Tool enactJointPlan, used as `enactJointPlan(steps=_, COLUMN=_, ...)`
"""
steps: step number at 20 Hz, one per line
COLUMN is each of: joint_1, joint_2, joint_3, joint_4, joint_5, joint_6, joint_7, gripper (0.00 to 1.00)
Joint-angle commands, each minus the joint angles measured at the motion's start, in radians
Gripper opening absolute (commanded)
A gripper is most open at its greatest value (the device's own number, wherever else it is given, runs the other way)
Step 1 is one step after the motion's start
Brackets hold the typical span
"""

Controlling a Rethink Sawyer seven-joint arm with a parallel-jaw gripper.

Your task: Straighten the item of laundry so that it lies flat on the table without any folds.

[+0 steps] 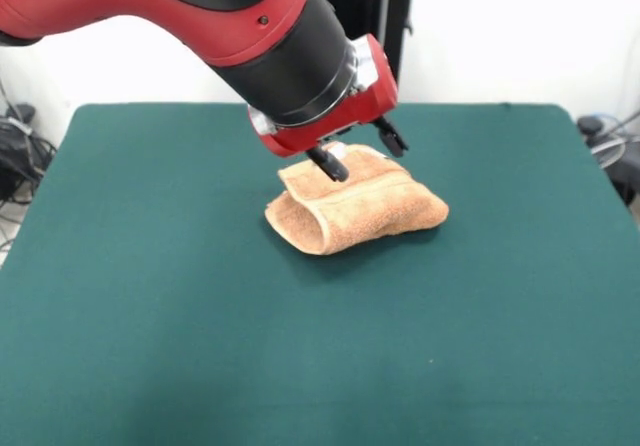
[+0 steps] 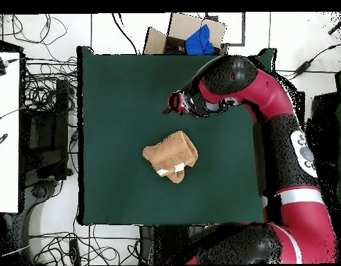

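Note:
The orange-tan towel (image 1: pixel 352 209) lies crumpled near the middle of the dark green table (image 1: pixel 150 296), folded over on itself into a loose loop. In the overhead view the towel (image 2: pixel 170 155) shows small white tags at the edge nearest the robot's base. My gripper (image 1: pixel 360 152) hangs from the red and black arm high above the table, on the front camera's side of the towel. Its two black fingers (image 1: pixel 328 164) are spread apart and hold nothing. In the overhead view the gripper (image 2: pixel 173 104) shows apart from the towel, with the arm reaching in from the right.
A cardboard box with a blue item (image 2: pixel 198 39) stands off the table's far edge in the overhead view. Cables (image 2: pixel 48 76) and a white desk (image 2: pixel 7 138) lie beside the table. Cables (image 1: pixel 20 151) also show at the front view's left edge.

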Motion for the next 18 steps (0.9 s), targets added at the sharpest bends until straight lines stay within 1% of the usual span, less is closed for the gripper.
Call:
enactJointPlan(steps=1, joint_1=0.003, joint_2=0.044, joint_3=-0.039, joint_4=0.109, joint_5=-0.084, joint_6=-0.007, joint_7=-0.006, gripper=1.0)
enactJointPlan(steps=10, joint_1=0.001, joint_2=0.059, joint_3=-0.049, joint_4=0.145, joint_5=-0.16, joint_6=-0.121, joint_7=0.008, gripper=1.0)
enactJointPlan(steps=18, joint_1=0.005, joint_2=0.034, joint_3=-0.071, joint_4=0.14, joint_5=-0.245, joint_6=-0.128, joint_7=0.022, gripper=1.0)
